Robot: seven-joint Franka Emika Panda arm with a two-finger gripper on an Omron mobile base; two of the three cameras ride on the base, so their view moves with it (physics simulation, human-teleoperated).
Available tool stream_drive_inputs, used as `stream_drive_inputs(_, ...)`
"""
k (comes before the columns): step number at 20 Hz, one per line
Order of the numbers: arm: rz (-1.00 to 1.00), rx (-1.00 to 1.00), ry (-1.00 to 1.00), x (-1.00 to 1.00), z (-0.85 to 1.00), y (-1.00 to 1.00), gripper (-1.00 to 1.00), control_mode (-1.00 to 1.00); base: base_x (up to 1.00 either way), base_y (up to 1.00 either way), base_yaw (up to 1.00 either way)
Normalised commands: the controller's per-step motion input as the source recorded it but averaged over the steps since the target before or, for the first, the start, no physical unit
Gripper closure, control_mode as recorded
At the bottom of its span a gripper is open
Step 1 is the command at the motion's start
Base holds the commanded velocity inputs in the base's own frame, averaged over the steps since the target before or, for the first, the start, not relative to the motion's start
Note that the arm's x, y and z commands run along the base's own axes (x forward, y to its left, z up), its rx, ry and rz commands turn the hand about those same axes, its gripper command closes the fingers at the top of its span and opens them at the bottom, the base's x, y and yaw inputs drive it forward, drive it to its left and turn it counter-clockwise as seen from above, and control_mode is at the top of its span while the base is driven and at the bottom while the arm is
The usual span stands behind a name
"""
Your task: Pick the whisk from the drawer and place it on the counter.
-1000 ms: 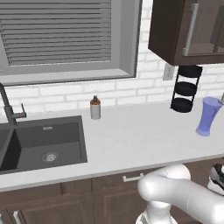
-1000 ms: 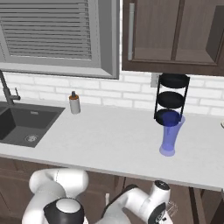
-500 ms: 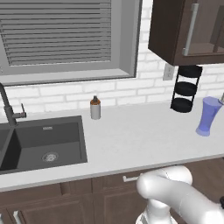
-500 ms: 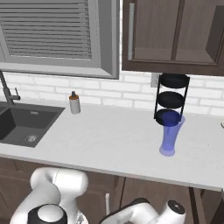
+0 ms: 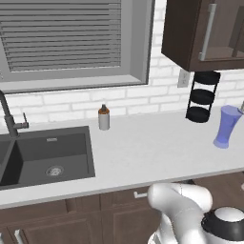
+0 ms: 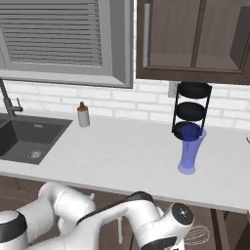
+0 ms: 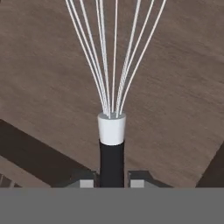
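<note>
End effector: the end effector (image 7: 112, 178) sits low, its two small dark fingertips (image 7: 85, 179) pressed in tight on either side of the thin black handle, so it has a firm hold of the utensil.
Whisk: the slim wire whisk with a black handle and white collar (image 7: 112, 131) stands straight out from the grip, its pale wires fanning away over brown wood-grain boards (a dark gap cuts across at one corner); in the right base view its wire head (image 6: 197, 234) peeks out beside the white arm, below the table edge.
Table: the long off-white stone-look table (image 5: 157, 147) runs across above dark brown wooden cabinets (image 5: 86, 224).
Sink: a dark grey inset sink (image 5: 47, 155) lies at the left with a dark tap (image 5: 9, 116) behind it.
Shaker: a small grey bottle with a brown cap (image 5: 104, 117) stands near the white brick wall.
Right side: a translucent blue vase-shaped glass (image 6: 189, 154) stands just in front of a black three-tier round rack (image 6: 193, 110).
</note>
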Motion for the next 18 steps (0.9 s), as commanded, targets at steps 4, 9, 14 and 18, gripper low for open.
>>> stream_drive_inputs(4, -0.13, -0.04, -0.16, 0.77, 1.00, 0.96, 1.00, -1.00, 0.00, 0.00, 0.00)
stream_drive_inputs(9, -0.05, -0.05, -0.05, 0.77, 1.00, 0.97, 1.00, -1.00, 0.00, 0.00, 0.00)
stream_drive_inputs(14, 0.00, -0.01, 0.03, 1.00, 1.00, 1.00, 1.00, -1.00, 0.00, 0.00, 0.00)
stream_drive_inputs(18, -0.01, 0.00, 0.26, 1.00, 0.76, 0.76, 1.00, -1.00, 0.00, 0.00, 0.00)
